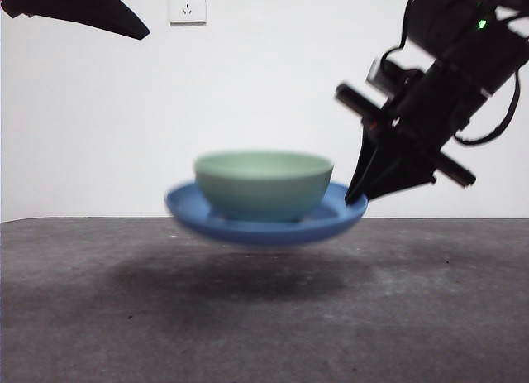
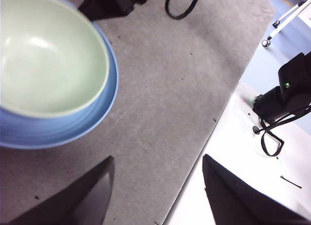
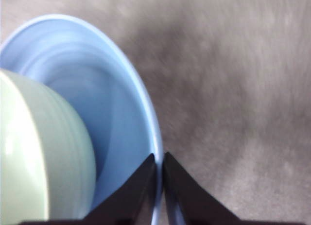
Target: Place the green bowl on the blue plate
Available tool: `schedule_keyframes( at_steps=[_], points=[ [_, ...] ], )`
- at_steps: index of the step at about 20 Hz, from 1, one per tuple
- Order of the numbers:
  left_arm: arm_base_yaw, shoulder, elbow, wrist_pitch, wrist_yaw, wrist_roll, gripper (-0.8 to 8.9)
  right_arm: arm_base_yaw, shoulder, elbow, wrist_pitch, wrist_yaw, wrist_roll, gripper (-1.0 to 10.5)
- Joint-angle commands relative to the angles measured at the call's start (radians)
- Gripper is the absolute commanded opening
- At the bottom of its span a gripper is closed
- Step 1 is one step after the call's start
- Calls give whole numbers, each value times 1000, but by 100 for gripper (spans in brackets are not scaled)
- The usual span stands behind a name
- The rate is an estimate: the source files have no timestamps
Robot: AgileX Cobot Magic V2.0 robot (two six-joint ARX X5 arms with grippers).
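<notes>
right gripper [image 3: 159, 186] fingers pinch the blue plate [image 1: 248, 226] rim, lifted; a tilt could slide the green bowl [image 1: 263, 184] off. left gripper [image 2: 158, 191] released.

1. A pale mint-green bowl [image 1: 264, 184] (its rim a shade lighter), faint ridges banding its outside.
2. A glossy medium-blue plate [image 1: 331, 219], plain and unpatterned.
3. Black jaws on the right gripper [image 3: 159, 186] and the left gripper [image 2: 158, 196].
4. A mottled grey table [image 1: 264, 317], against a white wall [image 1: 99, 118].
</notes>
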Motion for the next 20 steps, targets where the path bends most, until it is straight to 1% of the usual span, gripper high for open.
schedule_keyframes(
  at_steps=[1,8,10,14,15,17,18,20],
  points=[
    [-7,5,7,12,9,9,289,13,51,18,42,-2,38,14],
    [-7,5,7,11,9,9,289,25,171,18,87,-2,55,14],
    [-7,5,7,11,9,9,289,25,174,18,85,17,55,14],
    [-7,5,7,10,9,9,289,25,174,18,85,16,55,17],
    [-7,5,7,10,9,9,289,25,174,18,84,16,55,48],
    [-7,5,7,10,9,10,289,25,174,18,80,16,61,165],
    [-7,5,7,11,9,10,289,25,173,18,76,16,62,189],
    [-7,5,7,10,9,10,289,25,166,18,64,19,62,191]
  ],
)
